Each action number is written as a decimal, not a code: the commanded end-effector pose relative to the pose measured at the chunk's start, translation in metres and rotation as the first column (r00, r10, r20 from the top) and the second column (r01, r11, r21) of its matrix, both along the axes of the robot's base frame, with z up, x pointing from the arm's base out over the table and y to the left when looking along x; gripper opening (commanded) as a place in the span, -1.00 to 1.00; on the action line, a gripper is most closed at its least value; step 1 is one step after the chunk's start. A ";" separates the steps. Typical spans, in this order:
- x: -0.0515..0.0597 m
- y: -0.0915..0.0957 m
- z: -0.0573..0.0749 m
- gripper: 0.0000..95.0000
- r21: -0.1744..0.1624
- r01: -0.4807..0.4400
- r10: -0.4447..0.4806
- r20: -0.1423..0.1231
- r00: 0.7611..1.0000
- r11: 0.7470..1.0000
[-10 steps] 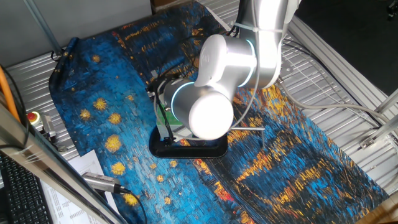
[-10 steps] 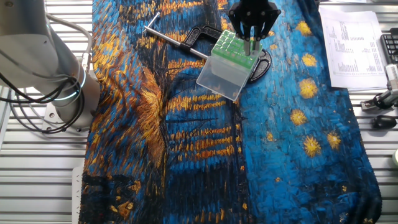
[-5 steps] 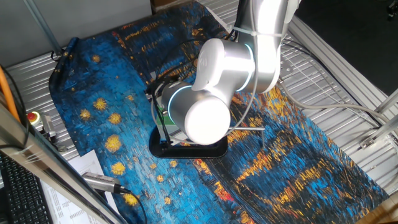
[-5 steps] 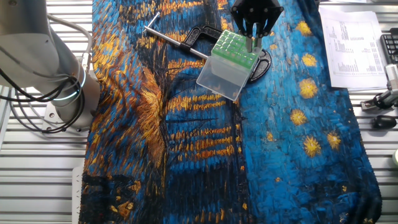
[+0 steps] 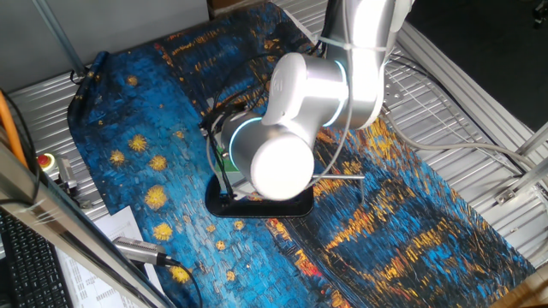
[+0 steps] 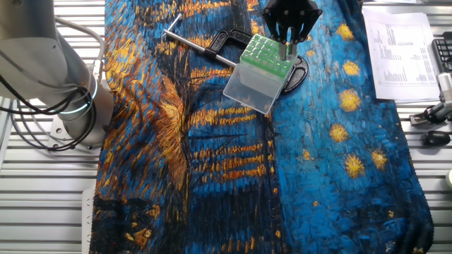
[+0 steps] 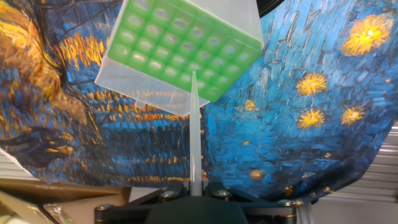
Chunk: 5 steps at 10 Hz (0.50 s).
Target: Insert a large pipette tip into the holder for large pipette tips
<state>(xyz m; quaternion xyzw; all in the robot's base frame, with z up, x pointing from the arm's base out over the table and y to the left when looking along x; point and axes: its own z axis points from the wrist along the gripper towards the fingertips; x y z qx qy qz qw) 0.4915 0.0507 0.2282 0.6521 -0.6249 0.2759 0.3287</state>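
Observation:
In the hand view the large pipette tip (image 7: 195,134) is a thin clear tube running straight up from my gripper (image 7: 196,185), which is shut on its wide end. Its narrow end lies over the holder's green perforated top (image 7: 177,43), near the edge closest to me. Whether it touches a hole I cannot tell. From the other fixed view, the gripper (image 6: 286,44) hangs over the far right corner of the holder (image 6: 258,77), with the pipette tip (image 6: 285,51) pointing down at the green face. In one fixed view the arm hides the holder almost fully.
A black C-shaped clamp (image 6: 231,39) with a grey screw rod (image 6: 189,41) lies right behind the holder. Printed papers (image 6: 404,49) and a keyboard (image 6: 443,53) sit at the right, off the painted cloth (image 6: 233,162). The arm's base (image 6: 49,77) stands at the left.
The gripper with the tip shifted slightly toward the holder's far right corner over the first half second. Since then it has held almost still.

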 end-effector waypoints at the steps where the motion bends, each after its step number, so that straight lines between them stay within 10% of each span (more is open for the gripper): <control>1: -0.001 -0.002 -0.002 -1.00 0.001 -0.005 0.005 0.005 1.000 1.000; 5: 0.000 -0.002 -0.007 -1.00 0.005 0.018 -0.018 0.003 1.000 1.000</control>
